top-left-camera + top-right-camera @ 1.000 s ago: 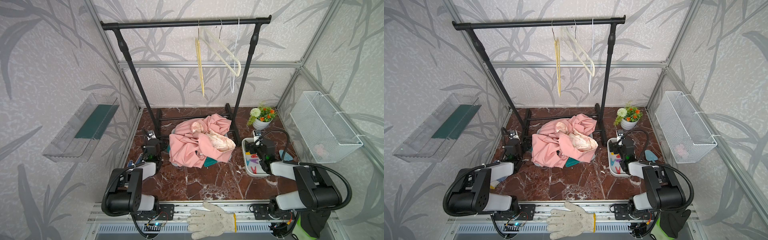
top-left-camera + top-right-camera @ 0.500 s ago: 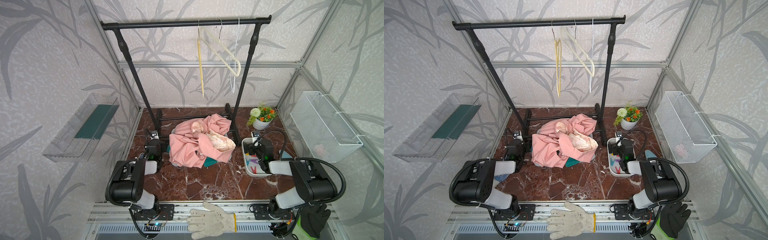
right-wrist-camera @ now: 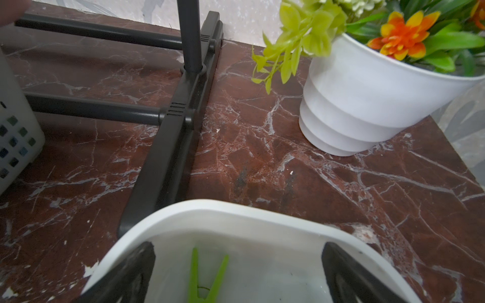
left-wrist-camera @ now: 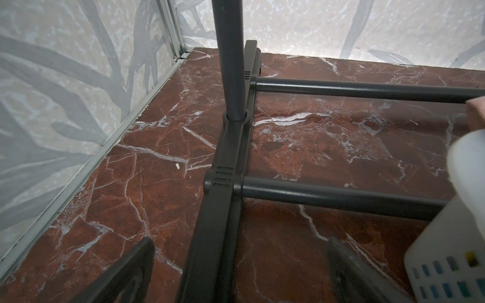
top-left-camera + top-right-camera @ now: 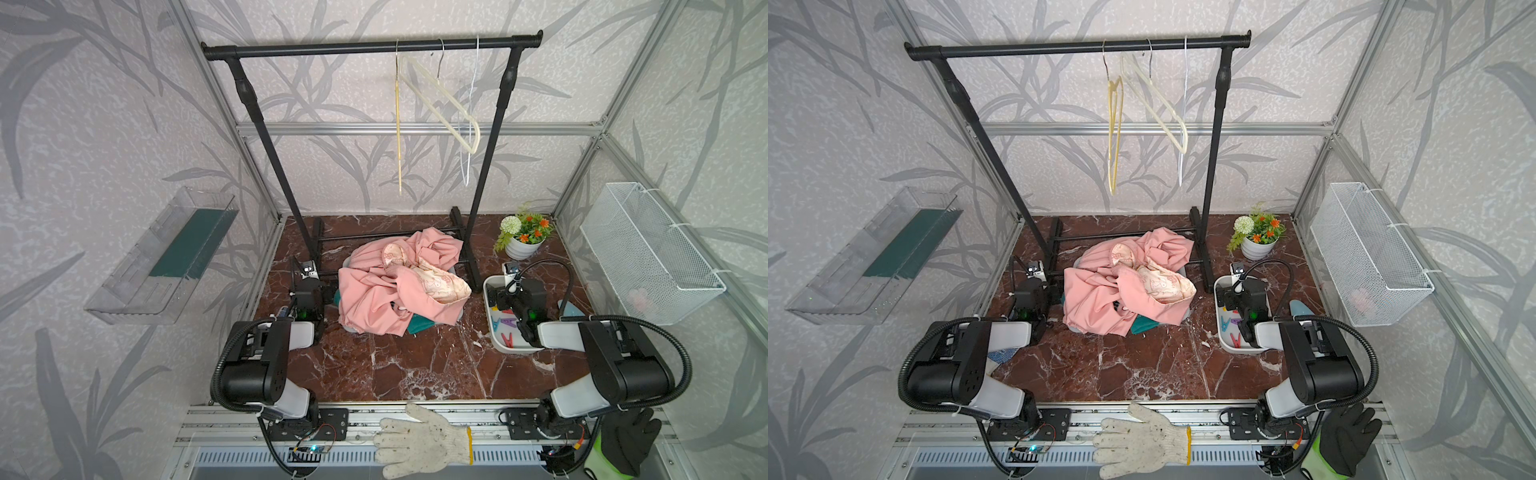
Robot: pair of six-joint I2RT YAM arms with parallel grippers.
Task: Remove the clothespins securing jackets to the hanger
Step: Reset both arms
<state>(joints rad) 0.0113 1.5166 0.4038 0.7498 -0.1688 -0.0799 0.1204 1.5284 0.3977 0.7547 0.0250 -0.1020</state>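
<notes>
The left gripper is hovering over the rack foot, and the right gripper over a green clothespin in the tray. Both are holding their jaws wide apart, empty.

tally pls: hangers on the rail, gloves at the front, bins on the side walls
Hangers: 3
Gloves: 2
Wall bins: 2
Total: 7
</notes>
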